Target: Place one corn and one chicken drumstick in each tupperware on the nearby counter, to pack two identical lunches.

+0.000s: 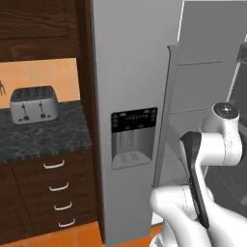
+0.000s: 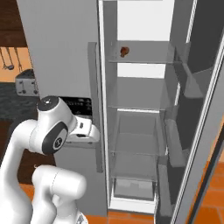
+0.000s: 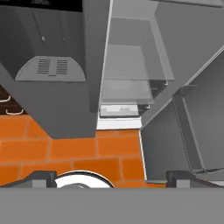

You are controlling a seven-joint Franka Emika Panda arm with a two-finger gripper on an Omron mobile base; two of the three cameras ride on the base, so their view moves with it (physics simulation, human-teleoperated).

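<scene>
While a chicken drumstick (image 2: 124,51) is seen on the top shelf of the open fridge (image 2: 140,131), in the upper middle of the right base view, the gripper (image 3: 112,178) is held wide open and empty above the orange floor (image 3: 65,151). A toaster (image 1: 34,104) is set on the counter (image 1: 43,132) at left.

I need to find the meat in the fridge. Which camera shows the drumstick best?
The right base view: the drumstick sits in plain sight on the top fridge shelf. The left base view sees mostly the fridge's closed door, and the hand view looks at its lower shelves.
</scene>
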